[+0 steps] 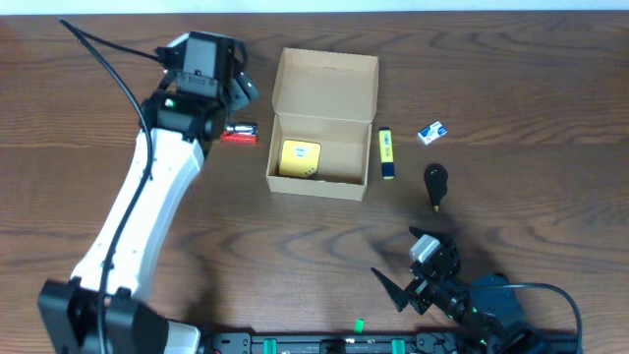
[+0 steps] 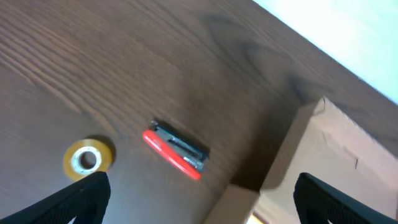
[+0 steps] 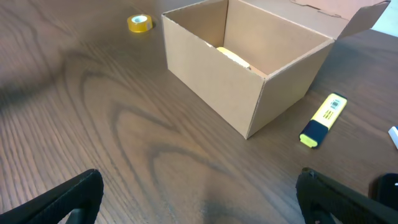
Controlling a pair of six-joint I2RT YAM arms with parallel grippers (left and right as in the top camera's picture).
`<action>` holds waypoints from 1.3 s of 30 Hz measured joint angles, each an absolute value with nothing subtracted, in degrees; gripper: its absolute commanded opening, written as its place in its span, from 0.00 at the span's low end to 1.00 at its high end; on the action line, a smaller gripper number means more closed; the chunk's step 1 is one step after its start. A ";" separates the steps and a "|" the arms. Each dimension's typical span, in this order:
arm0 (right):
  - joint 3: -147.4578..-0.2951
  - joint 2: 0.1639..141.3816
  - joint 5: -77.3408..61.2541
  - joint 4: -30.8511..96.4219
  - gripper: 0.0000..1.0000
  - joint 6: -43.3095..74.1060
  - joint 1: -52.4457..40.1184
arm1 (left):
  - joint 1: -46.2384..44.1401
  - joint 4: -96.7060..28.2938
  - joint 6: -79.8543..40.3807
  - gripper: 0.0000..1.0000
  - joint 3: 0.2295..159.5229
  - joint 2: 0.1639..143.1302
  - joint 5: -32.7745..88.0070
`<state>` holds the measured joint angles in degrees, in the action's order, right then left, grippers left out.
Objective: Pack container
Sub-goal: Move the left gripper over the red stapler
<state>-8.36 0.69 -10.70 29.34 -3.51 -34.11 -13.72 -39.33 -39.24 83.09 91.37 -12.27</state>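
The container (image 1: 324, 88) is a tan cardboard box standing open at the table's middle, its flap lid tilted back. A yellow square pad (image 1: 299, 158) lies inside it. The container also shows in the right wrist view (image 3: 249, 74) and, as a corner, in the left wrist view (image 2: 329, 149). My left gripper (image 1: 236, 96) is open and empty, hovering just left of the box above a red and black item (image 2: 176, 151). My right gripper (image 1: 418, 273) is open and empty near the front edge, some way in front of the box.
A yellow tape roll (image 2: 88, 157) lies left of the red item and also shows in the right wrist view (image 3: 139, 23). A yellow highlighter (image 1: 387, 153), a small white and blue item (image 1: 432, 132) and a black item (image 1: 435, 185) lie right of the box.
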 measured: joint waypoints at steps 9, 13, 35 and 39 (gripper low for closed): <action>-8.36 0.69 -10.70 29.32 0.99 -3.51 -34.11 | -13.17 -36.16 -41.36 0.96 83.09 92.86 -9.32; -8.36 0.69 -10.70 29.32 0.99 -3.51 -34.11 | -13.17 -37.76 -47.77 0.96 83.13 93.30 -8.51; -8.34 0.69 -10.70 29.34 0.99 -3.51 -34.11 | -3.07 -64.38 -69.12 0.96 116.40 132.38 3.36; -8.34 0.69 -10.70 29.34 0.99 -3.51 -34.11 | -2.98 -64.77 -69.34 0.96 116.40 136.18 5.41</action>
